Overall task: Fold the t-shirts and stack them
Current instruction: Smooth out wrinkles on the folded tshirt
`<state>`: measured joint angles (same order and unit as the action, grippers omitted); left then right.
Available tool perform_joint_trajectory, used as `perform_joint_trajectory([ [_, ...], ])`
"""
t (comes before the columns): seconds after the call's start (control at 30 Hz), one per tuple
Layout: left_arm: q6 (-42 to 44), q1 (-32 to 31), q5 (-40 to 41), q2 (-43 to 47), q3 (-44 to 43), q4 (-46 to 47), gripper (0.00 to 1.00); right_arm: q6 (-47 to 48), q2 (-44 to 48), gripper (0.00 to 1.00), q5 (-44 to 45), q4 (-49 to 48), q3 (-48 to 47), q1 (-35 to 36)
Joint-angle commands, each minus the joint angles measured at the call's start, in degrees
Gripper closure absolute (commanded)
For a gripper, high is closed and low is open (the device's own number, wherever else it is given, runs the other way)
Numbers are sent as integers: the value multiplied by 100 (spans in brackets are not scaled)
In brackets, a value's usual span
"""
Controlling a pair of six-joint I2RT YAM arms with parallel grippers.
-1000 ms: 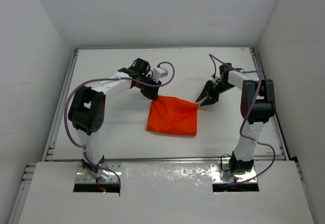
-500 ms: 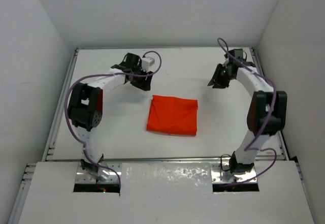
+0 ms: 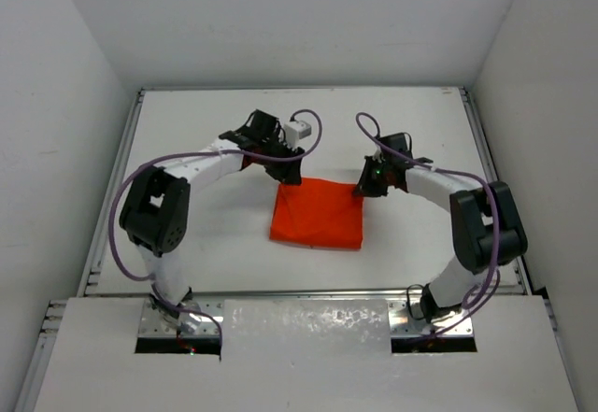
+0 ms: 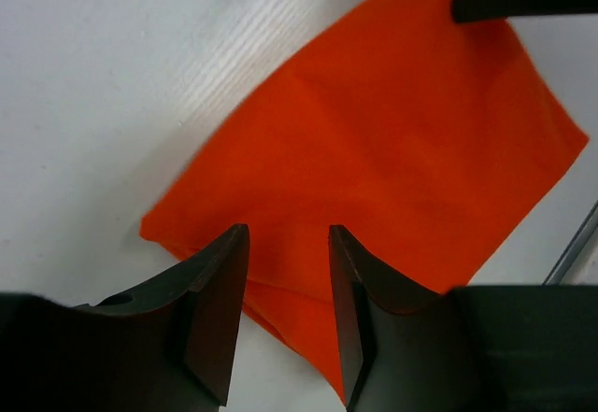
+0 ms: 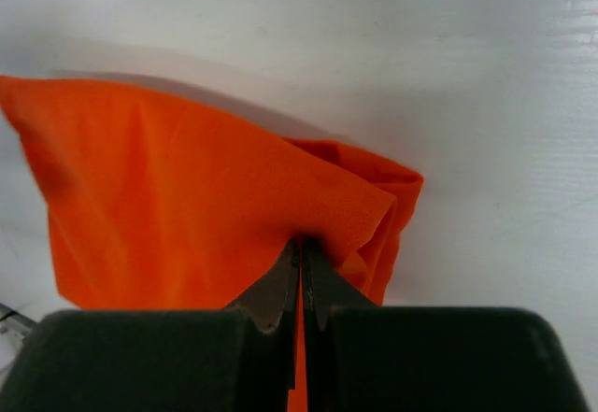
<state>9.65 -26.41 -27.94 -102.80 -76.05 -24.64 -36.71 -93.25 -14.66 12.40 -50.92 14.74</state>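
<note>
Two grippers: one sits at each upper corner of the cloth in the overhead view.
Garment: a plain orange-red cloth t-shirt (image 3: pixel 318 214), folded to a rough square with no sleeves showing, lies flat near the middle of the overhead frame.
Left gripper (image 3: pixel 289 175): its fingers stand apart over the upper left corner. Its wrist view shows the layered corner through the gap between the dark fingers, not pinched. Whether the tips touch the cloth cannot be told.
Right gripper (image 3: pixel 365 186): its fingers are pressed together, clamped on a raised fold at the upper right corner. Its wrist view shows the cloth puckered and lifted at the tips.
Step in hand: probably taking hold of the two upper corners for another fold, with one corner caught and the other not yet.
Next move: by this reading, the left gripper needs to come down and close on every layer of its corner. Both should then lift evenly and carry that edge toward the lower edge of the square.
Risk: an uneven lift, or a grip on the top layer alone, could pull the earlier folds open.
Stacking: only one garment is in view, so there is nothing to stack it on.
Surface: a white table (image 3: pixel 187 234), matte, shows a faint ribbed grain in the wrist views.
Room: plain white walls (image 3: pixel 280 20) close in at the left, top and right of the overhead frame, and purple cables (image 3: pixel 120 230) loop along the arms.
</note>
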Motion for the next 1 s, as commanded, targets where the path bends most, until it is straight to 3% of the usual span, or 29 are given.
perform_joint_trajectory([
  [0.0,-103,127,131,-292,-49,407,63,-126,-236,100,147,-616,-348,-24],
  [0.37,-332,470,1098,-1294,-164,1014,60,-635,-1283,100,165,-1398,-243,-226],
  [0.63,-332,690,1449,-1532,-682,962,59,-478,-1687,100,244,-889,-1112,-349],
  [0.77,-402,883,1590,-1436,-1060,813,57,-197,-1495,94,393,-520,-1403,-349],
  [0.97,-455,971,1362,-296,-1131,567,49,664,-669,82,964,454,-1825,-288],
])
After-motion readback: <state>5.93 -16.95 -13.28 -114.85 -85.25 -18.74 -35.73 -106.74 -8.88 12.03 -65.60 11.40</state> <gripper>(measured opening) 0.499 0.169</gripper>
